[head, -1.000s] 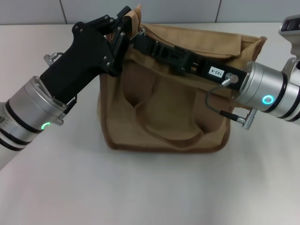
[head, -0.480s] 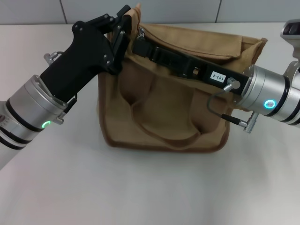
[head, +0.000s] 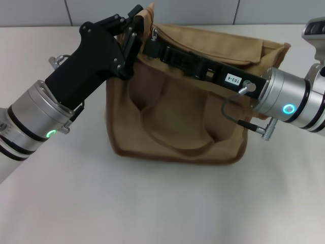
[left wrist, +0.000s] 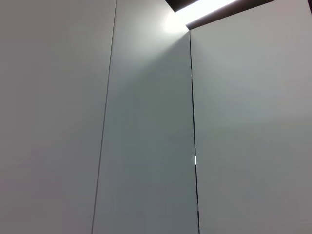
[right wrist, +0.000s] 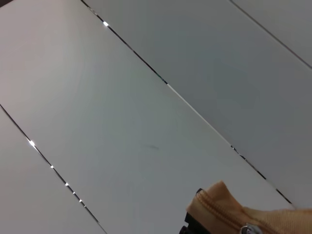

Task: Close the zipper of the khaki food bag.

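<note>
The khaki food bag (head: 177, 117) stands upright in the middle of the white table. Its front handle hangs down over the front pocket. My left gripper (head: 135, 23) is at the bag's top left corner and is shut on the fabric end there. My right gripper (head: 149, 46) reaches from the right along the bag's top edge. Its fingers are part open at the left end, at the silver slider of the zipper (head: 154, 33). The right wrist view shows the bag's corner (right wrist: 219, 204) and the slider (right wrist: 249, 229) against a wall. The left wrist view shows only a wall.
The white table (head: 167, 203) has open surface in front of the bag and on both sides. A grey panelled wall (head: 203, 10) runs behind it. A cable loop (head: 233, 114) hangs from my right wrist close to the bag's right side.
My right arm dipped and came back up a little, its tip staying at the bag's left end. The slider edged slightly up. The bag's front shifted a bit. My left gripper held still.
</note>
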Controlling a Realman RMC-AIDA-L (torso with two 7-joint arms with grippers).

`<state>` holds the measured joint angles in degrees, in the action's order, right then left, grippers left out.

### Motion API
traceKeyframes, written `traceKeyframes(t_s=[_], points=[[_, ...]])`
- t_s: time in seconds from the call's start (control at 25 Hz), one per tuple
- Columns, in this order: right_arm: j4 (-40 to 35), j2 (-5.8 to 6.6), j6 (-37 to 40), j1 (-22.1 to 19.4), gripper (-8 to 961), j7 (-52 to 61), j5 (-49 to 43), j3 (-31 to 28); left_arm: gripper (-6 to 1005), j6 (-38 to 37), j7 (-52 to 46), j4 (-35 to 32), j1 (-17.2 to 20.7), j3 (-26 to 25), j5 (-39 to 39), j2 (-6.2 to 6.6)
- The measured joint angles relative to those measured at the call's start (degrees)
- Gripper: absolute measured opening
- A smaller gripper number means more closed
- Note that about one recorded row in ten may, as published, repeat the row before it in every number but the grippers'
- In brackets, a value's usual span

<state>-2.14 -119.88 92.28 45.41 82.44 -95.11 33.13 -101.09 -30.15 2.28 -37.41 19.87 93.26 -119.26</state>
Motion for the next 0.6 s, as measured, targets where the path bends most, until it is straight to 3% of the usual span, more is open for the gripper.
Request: traceKeyframes(t_s=[0.6], points=[[0.03, 0.0, 0.72, 0.19, 484, 0.22, -0.02, -0.06, 97, 0.01, 0.0, 0.0, -0.16, -0.01, -0.02, -0.01]])
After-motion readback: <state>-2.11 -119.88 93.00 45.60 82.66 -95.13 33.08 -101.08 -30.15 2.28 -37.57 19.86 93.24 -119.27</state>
